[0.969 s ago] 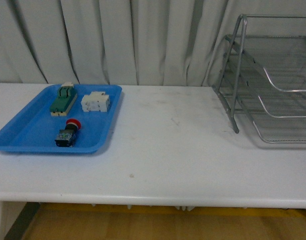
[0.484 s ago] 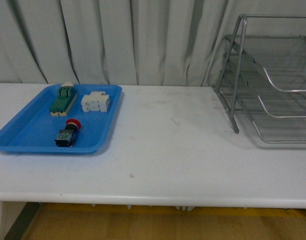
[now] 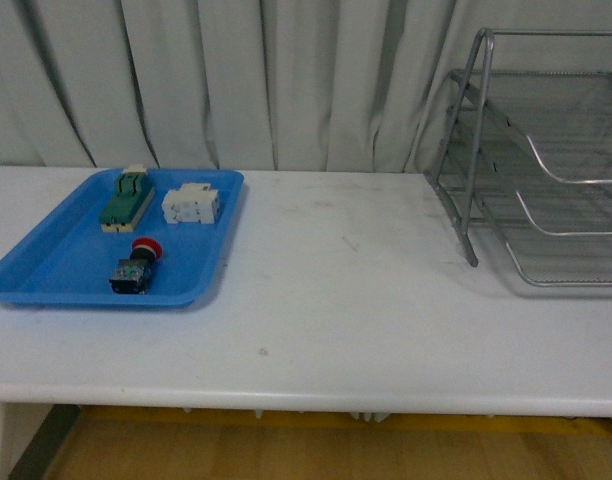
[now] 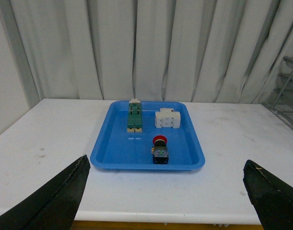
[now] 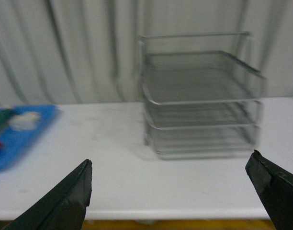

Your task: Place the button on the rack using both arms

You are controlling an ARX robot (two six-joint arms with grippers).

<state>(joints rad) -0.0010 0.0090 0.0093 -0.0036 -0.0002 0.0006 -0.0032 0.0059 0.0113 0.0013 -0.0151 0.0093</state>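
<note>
The button [image 3: 136,266], red cap on a dark body, lies in the near part of a blue tray [image 3: 46,262] at the table's left; it also shows in the left wrist view [image 4: 159,149]. The silver wire rack [image 3: 546,170] stands at the table's right and shows blurred in the right wrist view [image 5: 199,96]. Neither arm shows in the front view. My left gripper [image 4: 168,196] is open and empty, well short of the tray, by the table's near edge. My right gripper [image 5: 170,196] is open and empty, facing the rack from a distance.
In the tray, a green-and-cream switch block [image 3: 126,198] and a white blocky component [image 3: 192,204] lie behind the button. The white table [image 3: 336,300] runs between tray and rack. Grey curtains hang behind. The table's front edge is near both grippers.
</note>
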